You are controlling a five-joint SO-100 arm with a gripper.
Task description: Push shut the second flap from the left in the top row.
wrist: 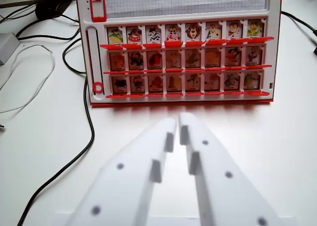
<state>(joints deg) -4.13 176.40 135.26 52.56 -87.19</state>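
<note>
White plastic pincer (pixel 177 120) sits nearly closed, gripping nothing, above the white table (pixel 44 122). At twelve o'clock stands the red-and-white flap board (pixel 183 62); its second top-row flap (pixel 134 35) is upright.

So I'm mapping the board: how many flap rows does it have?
3 rows on the game board: top, middle, bottom, eight flaps each; none hidden.
</note>
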